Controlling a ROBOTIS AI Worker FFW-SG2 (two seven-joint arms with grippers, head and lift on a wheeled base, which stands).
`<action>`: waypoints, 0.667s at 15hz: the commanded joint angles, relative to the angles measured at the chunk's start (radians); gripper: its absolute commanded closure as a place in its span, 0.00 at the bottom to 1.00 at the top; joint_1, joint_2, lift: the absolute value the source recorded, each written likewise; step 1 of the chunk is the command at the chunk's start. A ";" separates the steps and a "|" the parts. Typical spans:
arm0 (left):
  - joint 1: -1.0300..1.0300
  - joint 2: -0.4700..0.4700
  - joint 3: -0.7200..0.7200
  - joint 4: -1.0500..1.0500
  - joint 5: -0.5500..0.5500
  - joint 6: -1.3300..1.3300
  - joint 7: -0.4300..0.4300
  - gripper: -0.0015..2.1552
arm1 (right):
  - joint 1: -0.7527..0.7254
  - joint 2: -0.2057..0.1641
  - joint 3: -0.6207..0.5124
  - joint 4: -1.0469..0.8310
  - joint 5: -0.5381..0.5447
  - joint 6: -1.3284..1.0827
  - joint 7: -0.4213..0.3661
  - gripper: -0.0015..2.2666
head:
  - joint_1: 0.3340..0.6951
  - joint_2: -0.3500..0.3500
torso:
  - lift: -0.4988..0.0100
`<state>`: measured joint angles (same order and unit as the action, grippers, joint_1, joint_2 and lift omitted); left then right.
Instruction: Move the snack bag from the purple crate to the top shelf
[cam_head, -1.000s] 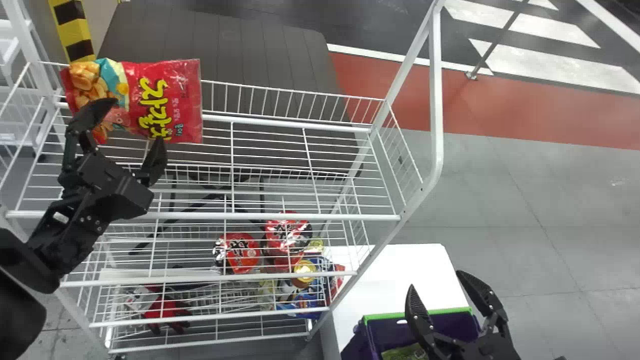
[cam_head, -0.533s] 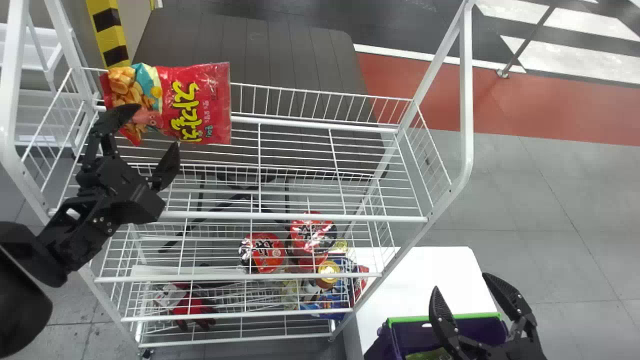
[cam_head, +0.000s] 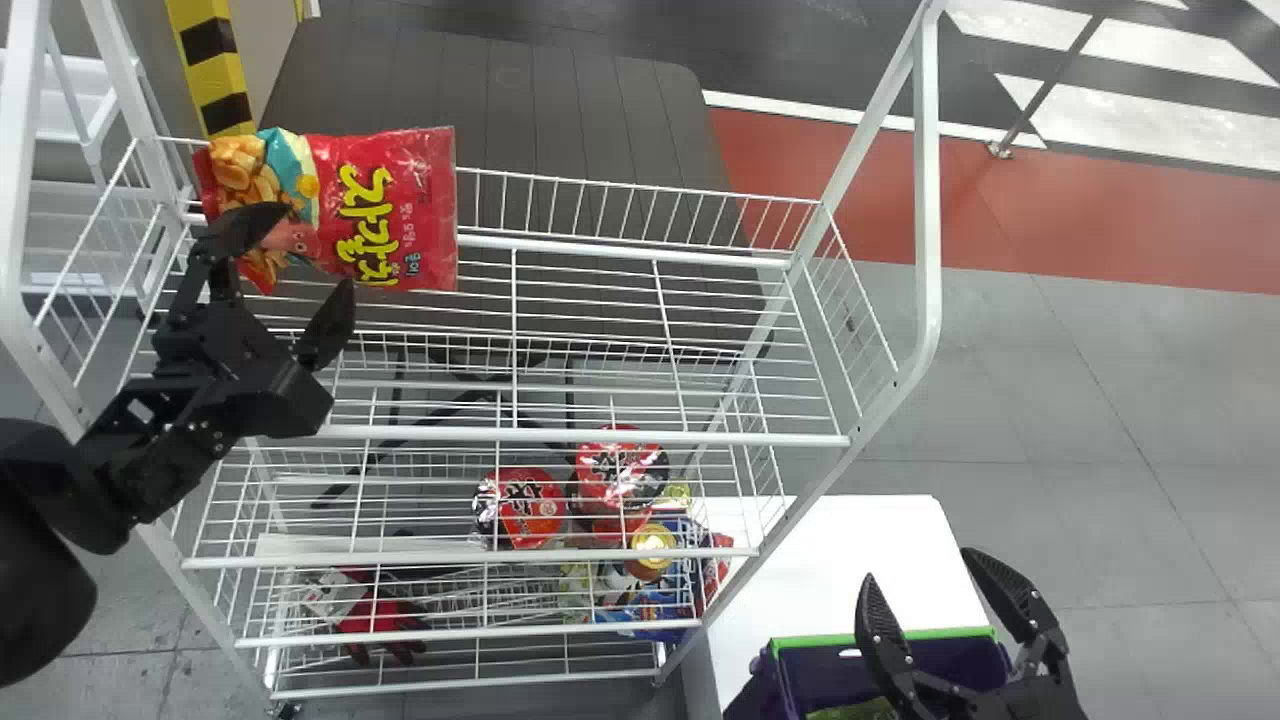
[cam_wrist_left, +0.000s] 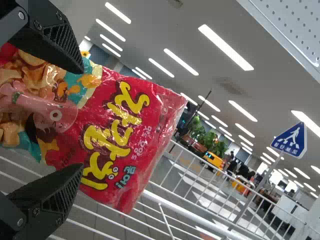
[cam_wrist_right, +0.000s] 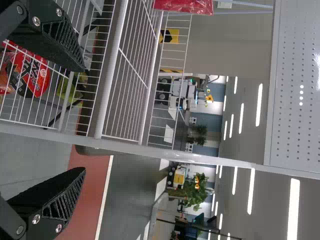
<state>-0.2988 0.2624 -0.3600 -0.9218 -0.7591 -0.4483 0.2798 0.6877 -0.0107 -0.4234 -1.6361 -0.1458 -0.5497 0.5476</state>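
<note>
Rack (cam_head: 928, 180) is my landmark. Snack bag (cam_head: 325, 210) is at the rack's back left corner, up at the top shelf (cam_head: 600, 436), broad face toward me, long side across. I cannot tell whether its lower edge sits fully on the wires.

Left end effector (cam_head: 318, 245) is spread wide in front of the bag at the rack's left end, pinching nothing. I read the placing as all but done, with a clear retreat due.

Right end effector (cam_head: 918, 564) is also wide and empty, over the purple crate (cam_head: 820, 639) on the white tabletop (cam_head: 860, 530), beside the rack's right end.

Risks: both left fingers overlap the bag in the wrist view. If I back out crookedly, one could snag the film and drag it forward or slump it. Pressing on instead could tip it over the rack's back rail. A sideways retreat might catch the rack's wires or left upright, and the jolt could unsettle the bag
</note>
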 joint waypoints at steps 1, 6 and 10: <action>-0.022 -0.002 0.003 0.018 0.000 0.003 0.001 0.10 | -0.005 0.012 -0.002 0.007 0.000 0.000 0.000 0.05 | 1.00 0.14 | 0.98; -0.029 0.009 0.004 0.038 -0.002 0.003 -0.001 0.52 | -0.014 0.012 -0.005 0.012 0.000 0.012 0.000 0.05 | 1.00 0.16 | 0.98; -0.026 0.014 0.006 0.041 -0.002 -0.003 0.006 0.74 | -0.028 0.012 0.000 0.018 0.005 0.018 0.000 0.05 | 1.00 0.17 | 0.98</action>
<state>-0.3281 0.2750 -0.3549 -0.8809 -0.7604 -0.4489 0.2847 0.6633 -0.0107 -0.4251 -1.6211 -0.1435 -0.5341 0.5476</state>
